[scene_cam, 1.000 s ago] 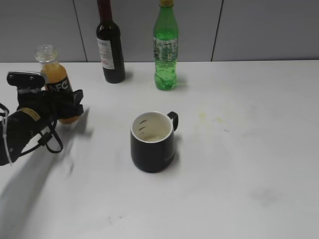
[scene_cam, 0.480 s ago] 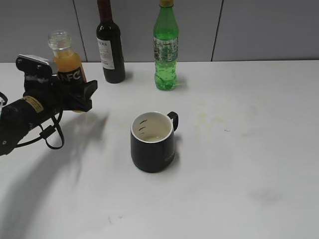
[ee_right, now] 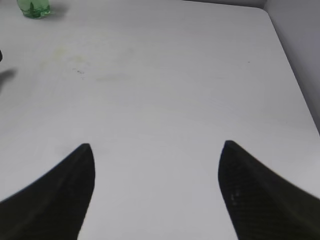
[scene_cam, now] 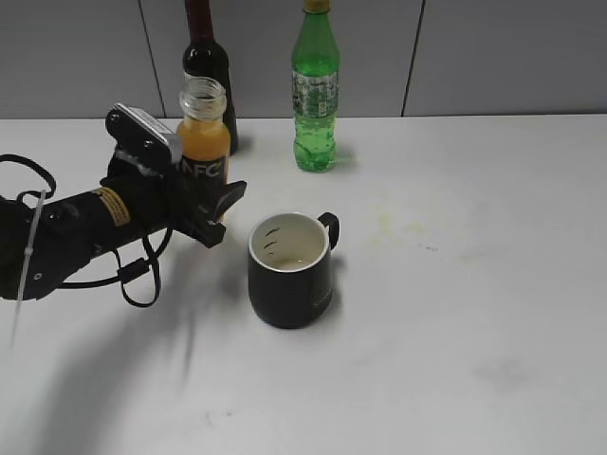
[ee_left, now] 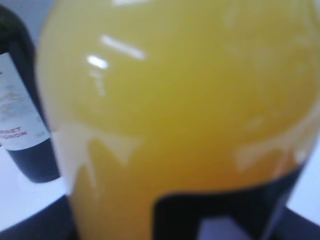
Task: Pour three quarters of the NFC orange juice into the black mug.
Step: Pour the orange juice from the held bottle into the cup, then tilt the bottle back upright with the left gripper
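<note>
One black left gripper (scene_cam: 204,204) squeezes the small clear NFC orange juice bottle (scene_cam: 204,142), held upright at ten o'clock from the squat black mug (scene_cam: 289,270). The right gripper (ee_right: 156,192) is spread wide, holding nothing.

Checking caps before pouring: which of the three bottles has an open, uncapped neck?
The NFC orange juice, held by the left gripper. The green soda bottle is capped; the dark wine bottle's top is out of frame.

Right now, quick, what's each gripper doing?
Left gripper: closed on the small clear plastic NFC orange juice bottle.
Right gripper: open, holding nothing.
</note>
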